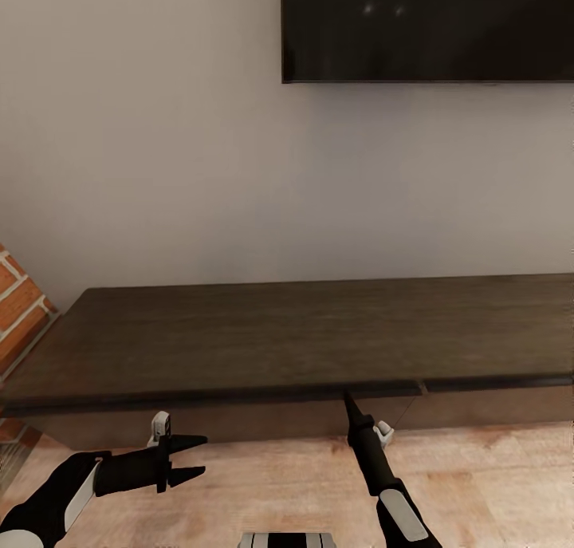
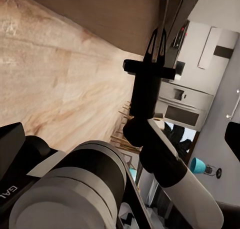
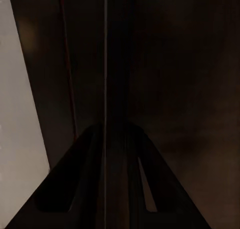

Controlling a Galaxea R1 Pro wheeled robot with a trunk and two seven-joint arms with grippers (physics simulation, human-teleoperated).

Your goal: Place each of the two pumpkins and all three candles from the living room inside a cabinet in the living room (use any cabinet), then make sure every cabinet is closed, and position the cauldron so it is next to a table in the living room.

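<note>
The cabinet [image 1: 263,341] is a long, low, dark brown unit standing against the wall, its flat top bare. My right gripper [image 1: 348,400] points up at the underside of its front lip, fingers slightly apart with the top edge of the drawer front between them. The left wrist view shows that same right gripper [image 2: 158,39] with its tip at the cabinet's front edge [image 2: 125,14]. In the right wrist view the dark cabinet front [image 3: 190,64] sits right ahead of the fingers [image 3: 125,154]. My left gripper [image 1: 195,458] hangs open and empty low in front of the cabinet's left part. The pumpkins, candles and cauldron are out of view.
A black TV [image 1: 426,25] hangs on the wall above the cabinet's right half. A brick wall [image 1: 20,309] borders the cabinet's left end. Light wooden floor [image 1: 263,484] lies in front. A seam between drawer fronts [image 1: 421,387] shows right of my right gripper.
</note>
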